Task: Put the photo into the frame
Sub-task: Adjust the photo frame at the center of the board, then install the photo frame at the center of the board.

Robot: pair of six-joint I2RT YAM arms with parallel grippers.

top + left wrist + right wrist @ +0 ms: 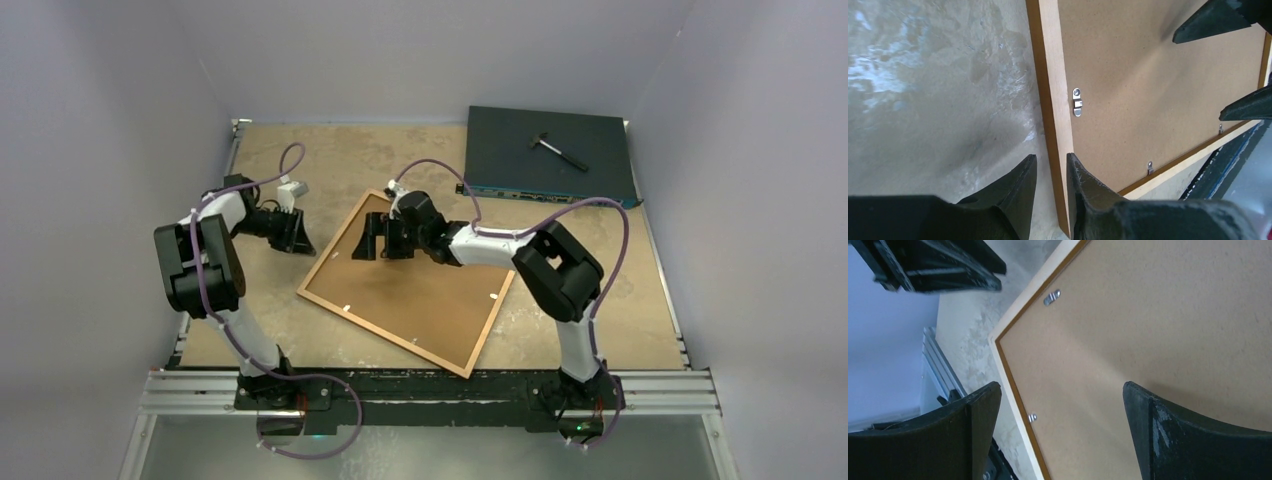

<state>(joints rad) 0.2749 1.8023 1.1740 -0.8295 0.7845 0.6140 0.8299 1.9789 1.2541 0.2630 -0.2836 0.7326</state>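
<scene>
Orange-brown thin wooden picture frame (385, 335) lies face-down and skewed on the worn beige tabletop (300, 160), near centre, between the two arms. A plain brown fibreboard backing board (420, 290) sits inside its rails. The back-up pose prob. serves access: small silver turn-clips (1077, 101) on the rails are exposed. Whether they lock the board is too small to tell.

Glossy white-bordered photo: not visible in any view. If already loaded it would lie under the board, hidden; cannot tell.

L arm: the black two-finger left gripper (298, 238) hangs low at the frame's left rail. Its jaws are parted only narrowly w/ nothing clamped, and the rail shows through the gap in the wrist view. It is prob. placed there to steady or nudge the edge.

R arm: the black two-finger right gripper (378, 245) hovers over the board near the frame's upper-left corner, jaws spread wide, grasping nothing. It is prob. poised to press the board flat or work a clip.

Dark flat rectangular electronics box (550, 150) sits at the far right, well apart from the frame. A small black-handled tool (558, 150) lies on top, apparently parked out of the work area.

Brands, labels, writing: none legible. The blue strip on the box front is too small to read.
</scene>
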